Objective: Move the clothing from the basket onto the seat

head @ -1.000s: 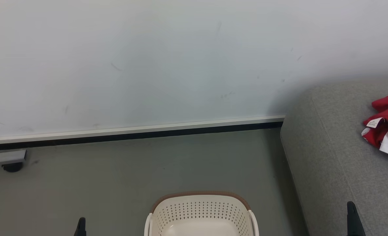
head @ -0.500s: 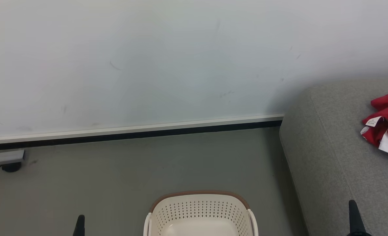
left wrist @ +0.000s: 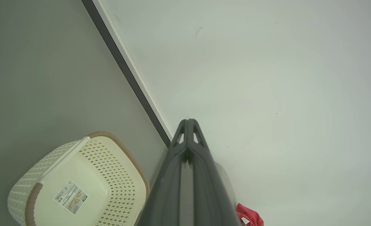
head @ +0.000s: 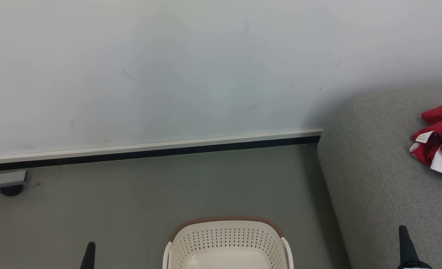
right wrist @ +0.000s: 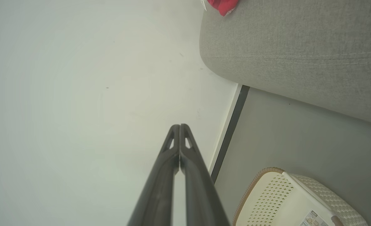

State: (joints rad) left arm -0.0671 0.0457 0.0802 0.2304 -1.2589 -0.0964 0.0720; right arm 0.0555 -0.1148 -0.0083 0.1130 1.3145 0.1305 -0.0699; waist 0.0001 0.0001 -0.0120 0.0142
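The cream basket (head: 226, 239) with its brown rim stands on the floor at the bottom middle, and its inside shows bare; the basket (left wrist: 78, 185) carries a label on its floor, as does the basket (right wrist: 285, 201). Red clothing (head: 439, 140) with white panels and a tag lies on the grey seat (head: 374, 175) at the right edge. The clothing (left wrist: 249, 216) and the clothing (right wrist: 221, 5) show as small red patches. My left gripper (head: 90, 248) is low at the left, my right gripper (head: 403, 233) low over the seat's front. The left gripper (left wrist: 188, 121) and the right gripper (right wrist: 179, 126) are shut and hold nothing.
A white wall with a pale and black baseboard (head: 150, 151) runs behind the grey floor (head: 150, 201). A caster and a grey frame piece (head: 8, 185) stick in at the far left.
The whole head picture has shifted slightly, so the camera moved. Both gripper tips stand a little higher in view. Nothing else has changed.
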